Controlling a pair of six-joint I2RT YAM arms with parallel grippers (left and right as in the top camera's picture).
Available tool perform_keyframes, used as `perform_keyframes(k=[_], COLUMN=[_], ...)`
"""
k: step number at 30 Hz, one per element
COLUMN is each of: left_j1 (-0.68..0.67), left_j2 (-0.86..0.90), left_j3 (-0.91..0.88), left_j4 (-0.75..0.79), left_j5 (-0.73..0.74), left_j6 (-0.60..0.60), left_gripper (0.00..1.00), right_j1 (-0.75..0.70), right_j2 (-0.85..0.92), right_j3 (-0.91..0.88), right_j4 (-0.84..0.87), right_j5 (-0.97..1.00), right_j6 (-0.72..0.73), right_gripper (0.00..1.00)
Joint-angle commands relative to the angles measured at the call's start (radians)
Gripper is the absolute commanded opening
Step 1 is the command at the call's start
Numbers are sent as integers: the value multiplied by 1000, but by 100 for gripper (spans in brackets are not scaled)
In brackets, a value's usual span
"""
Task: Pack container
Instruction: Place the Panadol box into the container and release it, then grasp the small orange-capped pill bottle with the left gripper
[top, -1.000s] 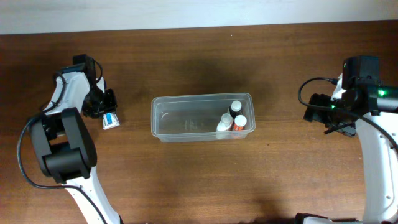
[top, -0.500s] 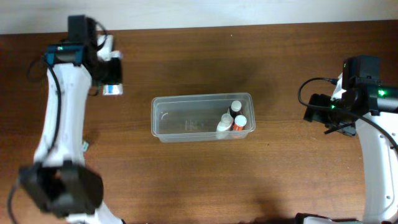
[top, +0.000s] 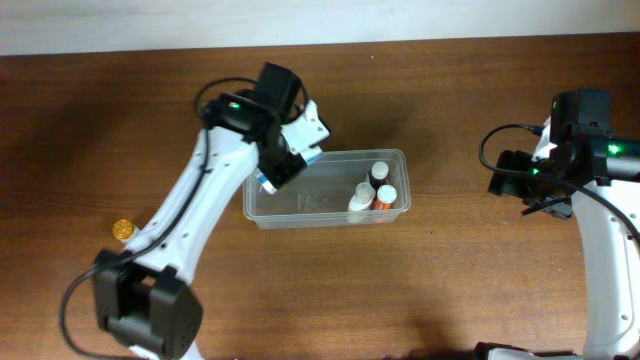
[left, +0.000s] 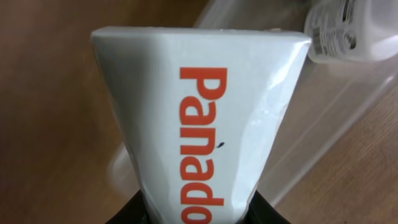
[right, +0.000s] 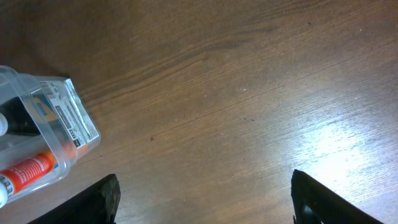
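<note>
The clear plastic container (top: 300, 200) sits mid-table with three small bottles (top: 372, 192) at its right end. My left gripper (top: 292, 150) is shut on a white box with orange lettering (left: 199, 124) and holds it above the container's left end; the container's rim (left: 336, 99) and a bottle (left: 348, 28) show behind the box. My right gripper (right: 205, 199) is open and empty over bare wood to the right of the container, whose corner (right: 56, 124) shows at the left of the right wrist view.
A small yellow round object (top: 122, 229) lies on the table at the far left. The table's back edge meets a pale wall (top: 320, 20).
My left arm has swung right from the table's far left, carrying the white box to above the container's left end. The right arm has not moved.
</note>
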Motion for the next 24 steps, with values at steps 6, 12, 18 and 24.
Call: perform_keyframes(k=[6, 12, 18, 24], left_j1=[-10, 12, 245, 712], left_j2=[116, 37, -152, -177], left_j3=[-21, 174, 237, 157], left_j4=[-10, -148, -151, -203], left_j5=[-21, -55, -87, -73], left_j6=[31, -105, -462, -729], left_gripper=[56, 63, 100, 100], right_j1=[-7, -7, -7, -7], right_j2=[-2, -2, -2, -2], right_j3=[-6, -6, -6, -6], right_j4=[2, 1, -1, 2], right_j5=[-9, -9, -9, -11], right_j6=[-3, -15, -19, -18], right_gripper=[79, 79, 79, 79])
